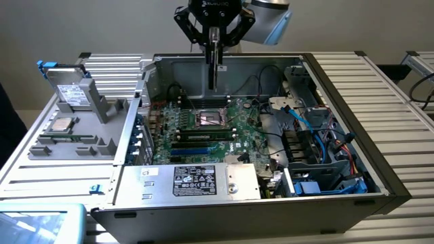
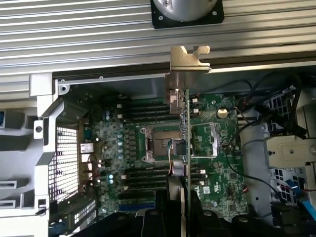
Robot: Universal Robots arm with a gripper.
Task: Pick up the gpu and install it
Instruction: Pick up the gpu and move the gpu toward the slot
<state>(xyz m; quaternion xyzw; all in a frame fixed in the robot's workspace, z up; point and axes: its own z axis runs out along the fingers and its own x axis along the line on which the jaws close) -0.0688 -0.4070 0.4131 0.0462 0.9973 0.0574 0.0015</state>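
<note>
The gpu (image 1: 214, 63) hangs on edge, thin and dark, above the far part of the open computer case (image 1: 379, 183). My gripper (image 1: 214, 34) is shut on its upper edge, high over the green motherboard (image 1: 234, 145). In the wrist view the gpu (image 2: 186, 128) runs edge-on out from between my fingers (image 2: 170, 202), green board on one side, cooler and wires on the other. Its silver bracket (image 2: 190, 57) ends over the case's far wall. The card hangs in the air above the CPU socket (image 2: 158, 144), touching nothing.
A grey fixture tray (image 1: 101, 152) at the exterior view's left carries a silver hard drive (image 1: 70, 92) with a white label and a CPU (image 1: 63, 124). Inside the case are memory sticks (image 1: 207, 135), a power supply (image 1: 196, 180) at the front and blue cables (image 1: 329, 152) at the right.
</note>
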